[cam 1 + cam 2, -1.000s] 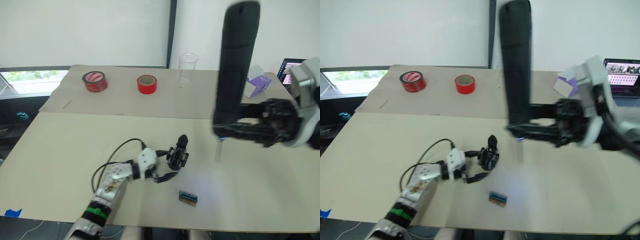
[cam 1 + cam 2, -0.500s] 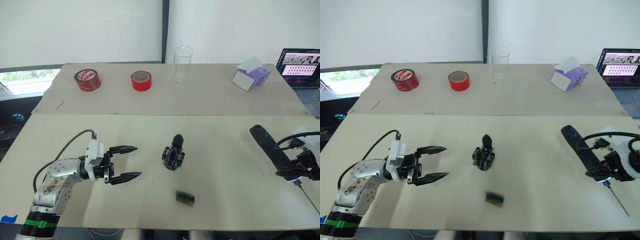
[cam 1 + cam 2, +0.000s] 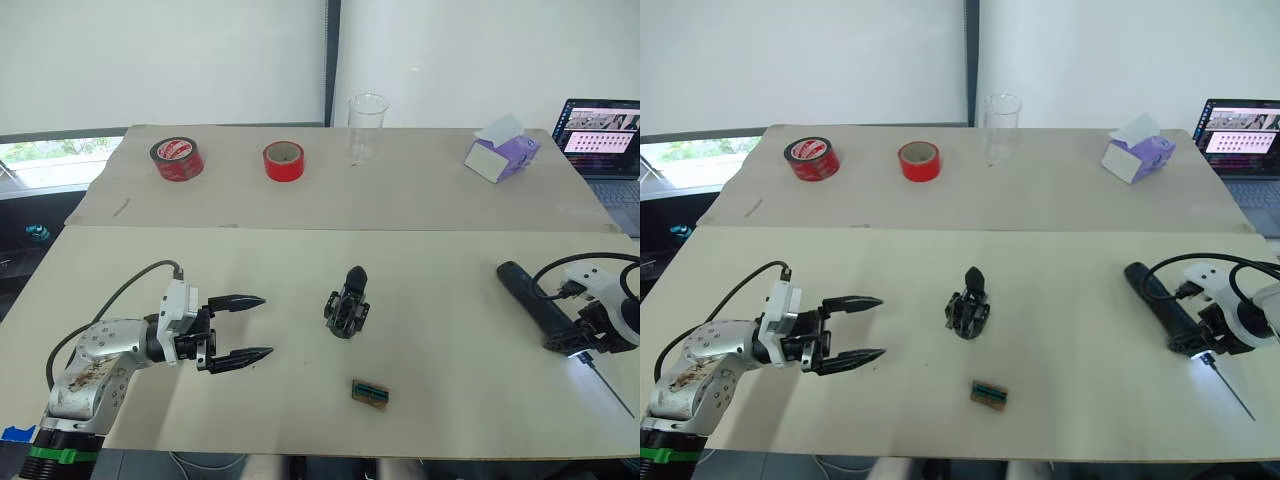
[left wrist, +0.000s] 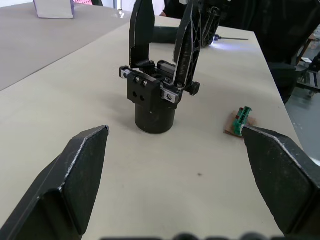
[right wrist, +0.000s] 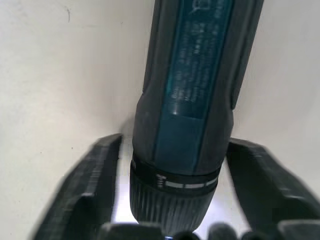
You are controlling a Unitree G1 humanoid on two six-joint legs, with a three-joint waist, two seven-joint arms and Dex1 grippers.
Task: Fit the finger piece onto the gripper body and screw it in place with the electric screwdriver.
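The gripper body stands upright mid-table. In the left wrist view the gripper body carries two pointed black fingers; I cannot tell which is the finger piece. My left gripper is open, level with the body and a hand's width to its left, fingertips pointing at it. The electric screwdriver lies on the table at the right, with its bit toward the front edge and its light on. My right gripper straddles the screwdriver near the chuck, open, with a gap at each finger.
A small flat green-brown piece lies in front of the gripper body. On the far table stand two red tape rolls, a clear cup, a purple tissue box and a laptop.
A second ago the right gripper held the screwdriver upright in the air; it now lies on the table. The left gripper has drawn back leftward from the gripper body. The camera shifted too.
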